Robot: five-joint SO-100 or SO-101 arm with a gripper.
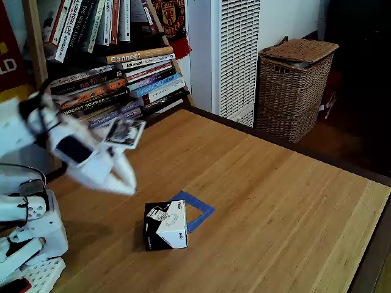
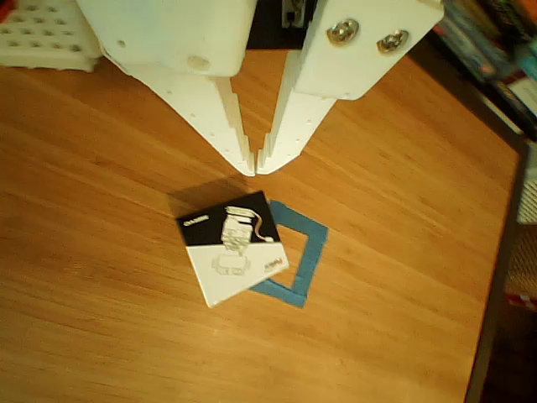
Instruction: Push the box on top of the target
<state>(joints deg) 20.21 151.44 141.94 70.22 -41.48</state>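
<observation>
In the fixed view, the white gripper [image 1: 127, 183] is hanging in the air at the left, above the wooden table [image 1: 287, 207] and apart from the box [image 1: 165, 224]. Its fingers are closed tip to tip and are holding nothing; the other view shows the same, with the two tips meeting just above the box [image 2: 235, 248].

The box is standing on the table and is covering only the left part of the target [image 2: 304, 256], so the push is not finished. In the other view the box is lying turned against the blue square, with one side over the left edge of the tape and the rest on bare wood.

I am thinking the main danger is rotation. If the closed tips are touching the box off its middle, it may be spinning instead of sliding, and it may be ending crooked over the outline. A push from too high may be tipping the light cardboard over. Too much force may be sending it past the far tape edge.

At the right, the wicker basket [image 1: 293, 85] is standing well apart and is not in the way.
</observation>
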